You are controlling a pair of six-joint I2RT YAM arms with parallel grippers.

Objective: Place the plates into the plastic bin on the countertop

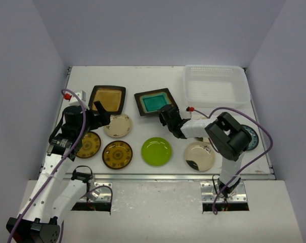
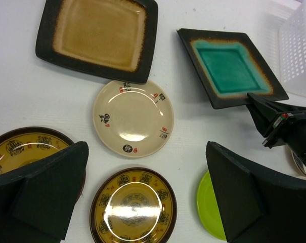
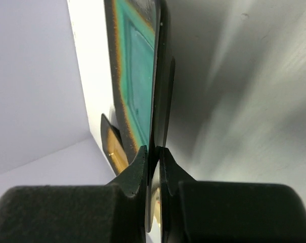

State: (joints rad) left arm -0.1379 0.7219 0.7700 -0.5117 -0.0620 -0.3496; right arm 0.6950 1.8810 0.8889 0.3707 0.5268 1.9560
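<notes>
My right gripper (image 1: 168,115) is shut on the near-right corner of the teal square plate (image 1: 155,102), left of the white slotted plastic bin (image 1: 216,86). The right wrist view shows the jaws (image 3: 154,157) pinching the plate's dark rim (image 3: 160,76). My left gripper (image 1: 99,114) is open and empty, and its view (image 2: 142,197) shows it above a brown-gold round plate (image 2: 133,207). The amber square plate (image 1: 107,98) lies at the back left. A cream plate with small marks (image 1: 117,125), a second brown-gold plate (image 1: 88,144), the lime green plate (image 1: 157,151) and the cream blotched plate (image 1: 199,156) lie on the countertop (image 1: 142,81).
A blue-white plate (image 1: 252,137) lies at the right edge, mostly hidden behind my right arm. The bin holds nothing. A metal rail (image 1: 168,176) runs along the front edge. Grey walls close in the left, back and right sides.
</notes>
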